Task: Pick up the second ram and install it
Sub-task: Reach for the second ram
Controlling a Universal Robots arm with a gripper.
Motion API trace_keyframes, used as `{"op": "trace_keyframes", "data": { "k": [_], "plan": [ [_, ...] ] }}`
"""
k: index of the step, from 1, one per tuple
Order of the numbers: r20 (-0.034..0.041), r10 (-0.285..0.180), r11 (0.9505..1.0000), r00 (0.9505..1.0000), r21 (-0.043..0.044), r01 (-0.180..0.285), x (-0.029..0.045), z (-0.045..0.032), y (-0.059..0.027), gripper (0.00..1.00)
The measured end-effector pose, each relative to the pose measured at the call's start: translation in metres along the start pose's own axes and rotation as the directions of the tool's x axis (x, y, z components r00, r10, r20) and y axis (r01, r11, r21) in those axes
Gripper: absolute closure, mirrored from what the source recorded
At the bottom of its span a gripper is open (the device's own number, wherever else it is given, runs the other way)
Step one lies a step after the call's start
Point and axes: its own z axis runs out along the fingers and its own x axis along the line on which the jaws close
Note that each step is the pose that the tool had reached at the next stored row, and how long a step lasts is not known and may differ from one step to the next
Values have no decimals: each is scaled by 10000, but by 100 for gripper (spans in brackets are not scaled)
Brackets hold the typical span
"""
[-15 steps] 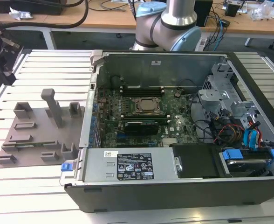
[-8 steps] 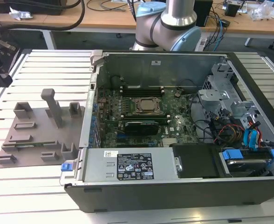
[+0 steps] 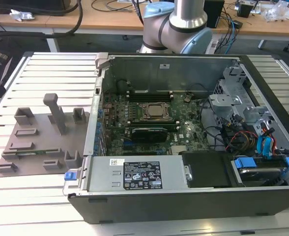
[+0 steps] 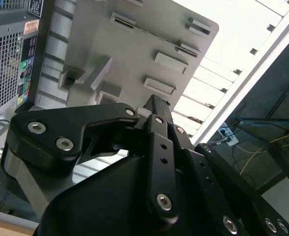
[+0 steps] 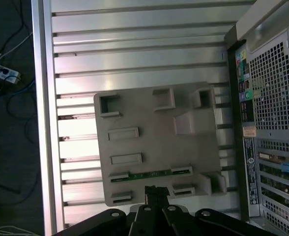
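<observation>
The arm [image 3: 176, 22] stands at the back in the exterior view. It is a fat silver tube rising from round, pale blue joints. The black tool [image 5: 155, 189] shows in both wrist views and points down. Its two fingers [image 4: 157, 118] are pressed close together, with nothing held between them.

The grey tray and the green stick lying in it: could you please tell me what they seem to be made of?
The grey tray looks like matte moulded plastic: uniform dull grey, with raised holders of the same piece. The green stick is probably circuit board, judging by its thin green edge.
</observation>
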Motion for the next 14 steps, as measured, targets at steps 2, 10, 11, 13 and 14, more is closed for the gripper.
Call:
{"op": "trace_keyframes", "data": {
  "k": [2, 10, 11, 13, 14],
  "plan": [
    [1, -7, 10000, 10000, 0, 7, -4, 11, -81, 90],
    [-1, -18, 10000, 10000, 0, 18, -14, 32, -127, 90],
    [0, -18, 10000, 10000, -1, 18, -13, 33, -127, 90],
    [0, -18, 10000, 10000, 0, 18, -14, 33, -128, 90],
    [-1, -18, 10000, 10000, 0, 18, -14, 33, -128, 90]
  ]
}}
